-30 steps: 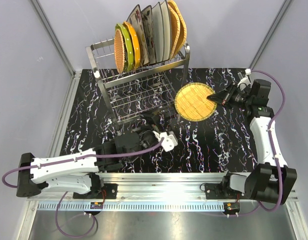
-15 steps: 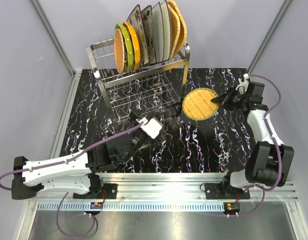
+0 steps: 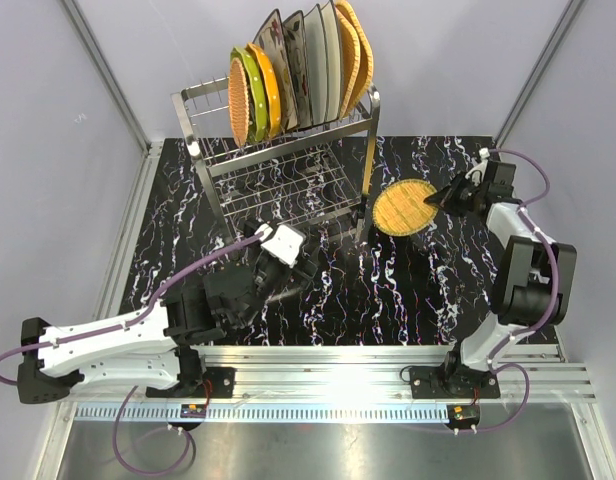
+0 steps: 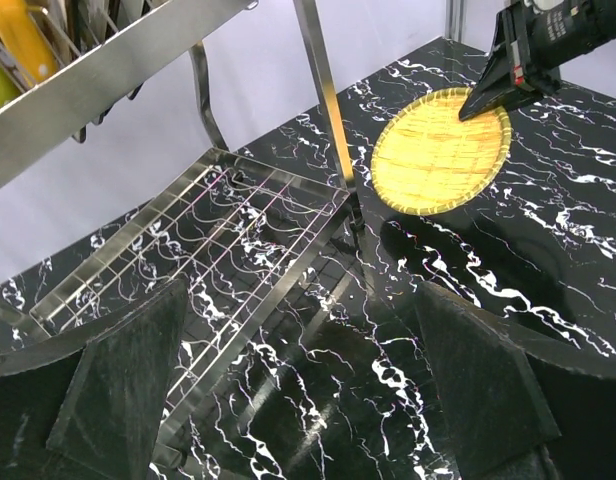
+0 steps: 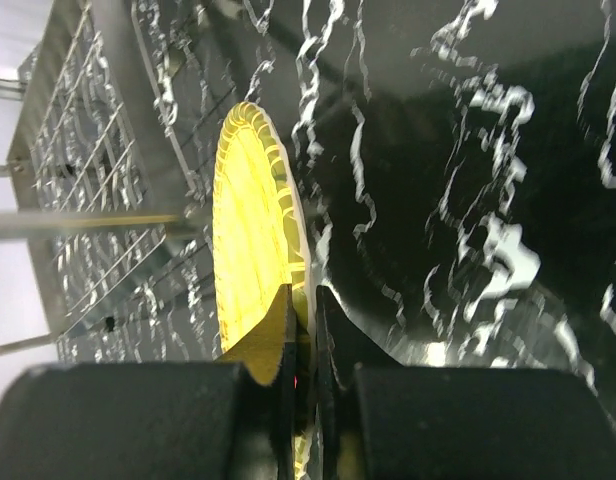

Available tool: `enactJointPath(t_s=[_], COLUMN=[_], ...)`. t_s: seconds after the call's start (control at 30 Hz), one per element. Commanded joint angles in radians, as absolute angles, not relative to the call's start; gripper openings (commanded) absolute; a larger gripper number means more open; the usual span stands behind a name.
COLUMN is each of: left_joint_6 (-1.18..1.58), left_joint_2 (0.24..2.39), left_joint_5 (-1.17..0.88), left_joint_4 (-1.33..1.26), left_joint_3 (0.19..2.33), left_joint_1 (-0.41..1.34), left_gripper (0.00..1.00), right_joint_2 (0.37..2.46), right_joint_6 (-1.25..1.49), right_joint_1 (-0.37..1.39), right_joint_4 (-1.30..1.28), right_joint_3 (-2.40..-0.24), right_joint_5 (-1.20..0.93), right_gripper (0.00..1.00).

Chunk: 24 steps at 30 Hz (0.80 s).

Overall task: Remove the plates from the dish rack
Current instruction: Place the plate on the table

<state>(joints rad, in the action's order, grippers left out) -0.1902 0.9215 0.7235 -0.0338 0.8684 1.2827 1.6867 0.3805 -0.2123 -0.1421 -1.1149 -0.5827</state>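
pinching the round woven plate [image 3: 400, 207] by its rim, the right claw [image 3: 435, 201] sits right of the dish rack [image 3: 278, 165]; the left claw [image 4: 298, 390] gapes wide before it.

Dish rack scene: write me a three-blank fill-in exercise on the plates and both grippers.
1. The right gripper is shut on the ____ of the round woven plate.
2. The left gripper is ____ and holds nothing.
3. The other plates stand upright on the ____ tier of the dish rack.

Missing words: rim; open; top.
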Motion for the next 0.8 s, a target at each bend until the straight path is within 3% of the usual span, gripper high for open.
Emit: enactJointPath(t_s=[0.0,0.43,0.77], left_joint_6=[-0.132,-0.052,-0.003], left_joint_2=[0.907,0.971,1.025], left_joint_5=[0.758,0.759,0.749], left_joint_4=[-0.057,0.029,0.083], left_joint_3=[0.888,0.968,1.035], left_joint_1=[1.273,1.249,1.236], left_gripper=[0.99,0.99,0.99], right_joint_2=[1.745,2.159,2.335], right_joint_6=[0.342,0.374,0.319], right_joint_1=[-0.216,-0.215,-0.209], right_joint_4=[-0.048,-0.043,-0.080], right_joint_3=[-1.233,-1.626,-1.854], right_joint_5=[-0.571,-0.597,-0.540], right_gripper=[0.00,0.00,0.04])
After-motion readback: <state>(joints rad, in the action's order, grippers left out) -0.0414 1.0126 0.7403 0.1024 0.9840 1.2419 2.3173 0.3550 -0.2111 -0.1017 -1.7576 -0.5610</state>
